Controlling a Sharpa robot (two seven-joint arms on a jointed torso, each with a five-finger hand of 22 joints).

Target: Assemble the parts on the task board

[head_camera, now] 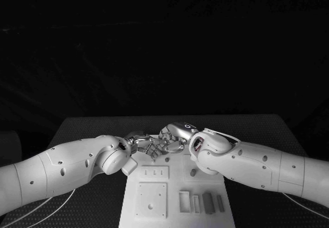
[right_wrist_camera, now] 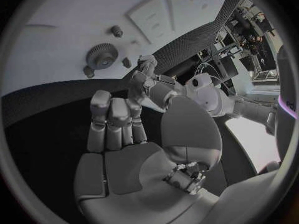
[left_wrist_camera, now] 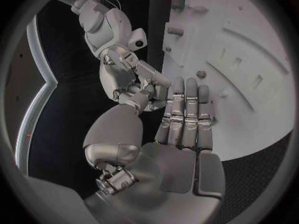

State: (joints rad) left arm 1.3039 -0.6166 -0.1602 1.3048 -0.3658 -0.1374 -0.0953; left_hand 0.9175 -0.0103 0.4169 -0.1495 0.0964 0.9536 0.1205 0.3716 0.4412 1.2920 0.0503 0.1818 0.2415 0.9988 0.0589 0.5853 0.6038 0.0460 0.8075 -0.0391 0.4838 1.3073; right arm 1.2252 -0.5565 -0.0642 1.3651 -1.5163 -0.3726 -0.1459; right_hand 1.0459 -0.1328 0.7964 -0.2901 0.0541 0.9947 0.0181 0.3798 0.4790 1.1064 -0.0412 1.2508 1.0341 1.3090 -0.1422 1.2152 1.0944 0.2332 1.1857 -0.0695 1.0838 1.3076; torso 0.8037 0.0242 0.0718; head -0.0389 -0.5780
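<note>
The white task board [head_camera: 175, 216] lies lengthwise on the table in front of me. Both hands meet above its far end. My left hand [head_camera: 145, 145] has its fingers stretched out flat and its thumb apart, with nothing in the palm [left_wrist_camera: 181, 134]. My right hand [head_camera: 175, 135] faces it, fingers partly curled [right_wrist_camera: 124, 144]. Their fingertips come close together, and I see no part between them. A grey gear [right_wrist_camera: 101, 56] and small pegs [right_wrist_camera: 116, 31] stand on the board [right_wrist_camera: 62, 25]. Upright grey blocks [head_camera: 208, 203] stand at the board's near end.
Two square plates [head_camera: 151, 199] with holes sit on the board's left side. Both white forearms cross the board's far corners. Black matting [head_camera: 82, 126] surrounds the board on every side. Cables [head_camera: 41, 209] trail at the near left.
</note>
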